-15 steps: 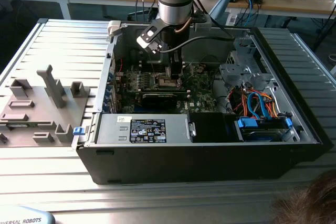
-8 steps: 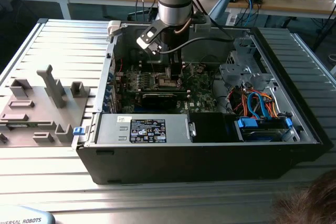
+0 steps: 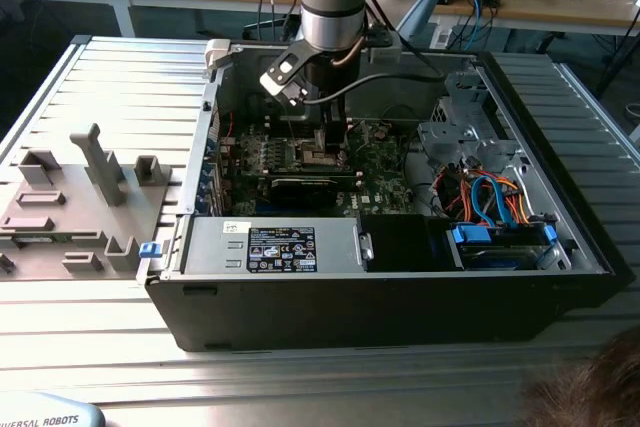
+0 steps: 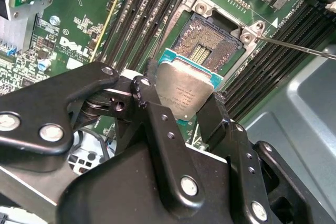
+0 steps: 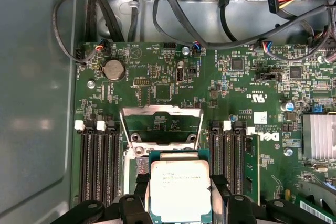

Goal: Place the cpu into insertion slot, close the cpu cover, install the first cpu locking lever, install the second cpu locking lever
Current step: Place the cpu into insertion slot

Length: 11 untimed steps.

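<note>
Squarely pinched between the two black fingers of the claw point(image 4: 181, 109), the cpu point(image 5: 180, 188) hangs silver face up just over the near edge of the insertion slot point(image 4: 210, 51), whose field of fine contacts lies bare beyond it in the second wrist view. Behind the slot the cpu cover point(image 5: 161, 110) stands swung up and out of the way, and a thin locking lever point(image 4: 296, 47) juts free to one side. Rows of long memory slots point(image 4: 139, 14) flank the socket on the green motherboard point(image 5: 157, 77), deep in the open computer case point(image 3: 400, 307) on the ribbed table point(image 3: 110, 77). Placing the chip well looks to be a matter of patience: chip level, edges square to the silver rim, a straight descent with no sideways slide across the contacts, and the grip let go only once it sits flat
</note>
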{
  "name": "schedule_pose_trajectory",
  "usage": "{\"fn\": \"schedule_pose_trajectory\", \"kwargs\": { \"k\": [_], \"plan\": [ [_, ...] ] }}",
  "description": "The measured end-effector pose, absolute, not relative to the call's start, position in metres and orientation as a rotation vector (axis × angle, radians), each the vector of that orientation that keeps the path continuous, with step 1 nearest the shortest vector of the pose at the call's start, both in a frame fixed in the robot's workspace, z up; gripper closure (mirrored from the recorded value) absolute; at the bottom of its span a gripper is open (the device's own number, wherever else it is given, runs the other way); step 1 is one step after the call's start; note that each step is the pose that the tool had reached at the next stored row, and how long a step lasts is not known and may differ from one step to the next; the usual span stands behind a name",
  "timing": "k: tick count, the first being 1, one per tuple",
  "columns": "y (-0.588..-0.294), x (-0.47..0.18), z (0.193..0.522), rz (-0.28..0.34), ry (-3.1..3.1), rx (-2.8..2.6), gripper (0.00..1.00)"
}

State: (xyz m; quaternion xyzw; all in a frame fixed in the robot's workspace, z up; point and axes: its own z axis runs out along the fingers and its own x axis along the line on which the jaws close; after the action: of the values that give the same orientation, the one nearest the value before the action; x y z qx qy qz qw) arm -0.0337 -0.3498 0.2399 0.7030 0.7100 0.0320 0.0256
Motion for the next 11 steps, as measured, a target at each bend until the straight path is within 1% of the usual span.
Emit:
{"fn": "schedule_pose_trajectory", "kwargs": {
  "k": [11],
  "plan": [
    [-0.3498,-0.0342,0.2361,0.099,2.195,2.173,0.46]
  ]
}}
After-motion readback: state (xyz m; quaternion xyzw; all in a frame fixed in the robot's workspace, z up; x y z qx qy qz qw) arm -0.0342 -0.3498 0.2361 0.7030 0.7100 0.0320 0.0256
